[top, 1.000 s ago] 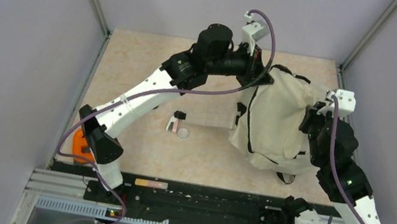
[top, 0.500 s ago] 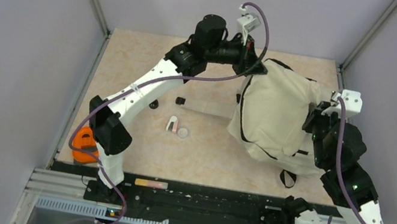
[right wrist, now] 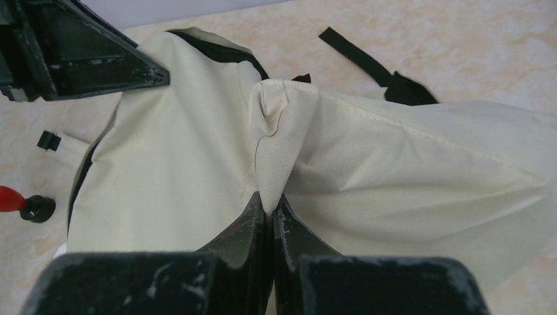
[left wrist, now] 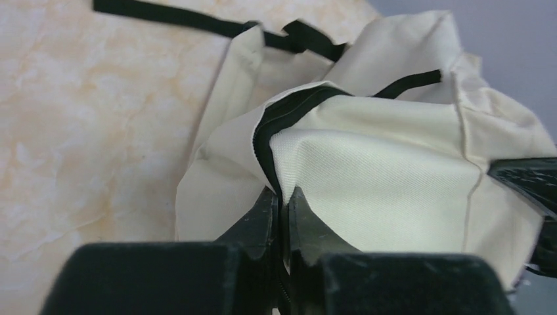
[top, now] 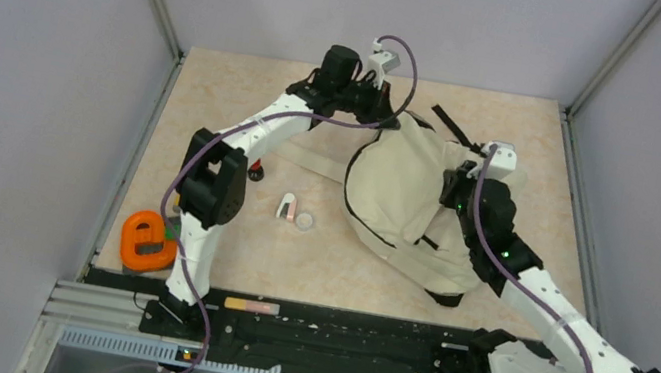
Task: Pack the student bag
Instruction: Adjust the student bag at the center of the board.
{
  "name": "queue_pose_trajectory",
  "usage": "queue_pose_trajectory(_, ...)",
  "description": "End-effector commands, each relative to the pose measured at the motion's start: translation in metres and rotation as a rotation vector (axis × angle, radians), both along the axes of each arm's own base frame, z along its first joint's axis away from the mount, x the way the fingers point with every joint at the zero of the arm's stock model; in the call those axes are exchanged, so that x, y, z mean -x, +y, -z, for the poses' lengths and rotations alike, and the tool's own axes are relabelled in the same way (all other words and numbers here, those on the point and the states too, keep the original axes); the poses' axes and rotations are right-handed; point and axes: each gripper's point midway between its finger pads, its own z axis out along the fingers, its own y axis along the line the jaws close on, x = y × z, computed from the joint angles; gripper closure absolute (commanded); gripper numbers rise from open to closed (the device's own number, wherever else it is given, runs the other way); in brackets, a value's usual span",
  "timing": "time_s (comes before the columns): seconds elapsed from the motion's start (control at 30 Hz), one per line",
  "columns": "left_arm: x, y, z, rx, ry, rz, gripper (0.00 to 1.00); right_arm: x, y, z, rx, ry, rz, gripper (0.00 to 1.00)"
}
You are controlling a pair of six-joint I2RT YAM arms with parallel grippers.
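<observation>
The student bag (top: 396, 197) is a large cream backpack with black zippers, lying in the middle right of the table. My left gripper (top: 386, 120) is at its far top edge, shut on the fabric beside the black zipper (left wrist: 279, 128); the jaws pinch the cloth at the left gripper (left wrist: 282, 197). My right gripper (top: 452, 195) is at the bag's right side, shut on a fold of cream fabric (right wrist: 276, 144), pinched at the right gripper (right wrist: 268, 203). A black strap (top: 452, 131) trails off behind the bag.
An orange tape dispenser (top: 145, 242) sits at the near left edge. A small white cap (top: 304, 222) and a white-pink piece (top: 287, 207) lie left of the bag, with a red-and-black item (top: 255, 171) by the left arm. A beige strap (top: 311, 160) runs left.
Both arms have carried the bag to the left and lowered it toward the table. The left arm has folded back; the right arm has stretched out to the left.
</observation>
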Motion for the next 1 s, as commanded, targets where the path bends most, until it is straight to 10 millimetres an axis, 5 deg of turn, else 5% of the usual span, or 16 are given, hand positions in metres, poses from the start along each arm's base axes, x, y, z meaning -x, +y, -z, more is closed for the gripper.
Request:
queue_pose_trajectory(0.0, -0.084, 0.030, -0.017, -0.003, -0.303, -0.254, 0.84, -0.024, 0.010, -0.032, -0.197, -0.171, 0.051, 1.00)
queue_pose_trajectory(0.1, -0.091, 0.038, -0.011, -0.034, -0.289, -0.326, 0.42, -0.041, 0.019, -0.007, -0.138, -0.096, 0.055, 0.95)
queue_pose_trajectory(0.17, -0.086, 0.046, -0.010, -0.045, -0.281, -0.361, 0.27, -0.052, 0.027, -0.002, -0.062, -0.043, 0.030, 0.64)
queue_pose_trajectory(0.23, -0.079, 0.058, -0.013, -0.056, -0.278, -0.429, 0.19, -0.059, 0.031, 0.000, 0.007, -0.007, 0.002, 0.39)
queue_pose_trajectory(0.33, -0.061, 0.082, -0.017, -0.033, -0.226, -0.566, 0.14, -0.069, 0.029, 0.001, 0.075, 0.031, -0.034, 0.21)
queue_pose_trajectory(0.53, 0.003, 0.104, 0.021, 0.111, 0.039, -0.672, 0.12, -0.095, -0.003, 0.022, 0.095, 0.155, -0.063, 0.14)
queue_pose_trajectory(0.77, 0.069, 0.083, 0.061, 0.221, 0.241, -0.599, 0.12, -0.134, -0.060, 0.058, 0.045, 0.273, -0.045, 0.14)
queue_pose_trajectory(0.97, 0.096, 0.068, 0.088, 0.199, 0.312, -0.586, 0.11, -0.154, -0.100, 0.114, -0.074, 0.414, -0.045, 0.14)
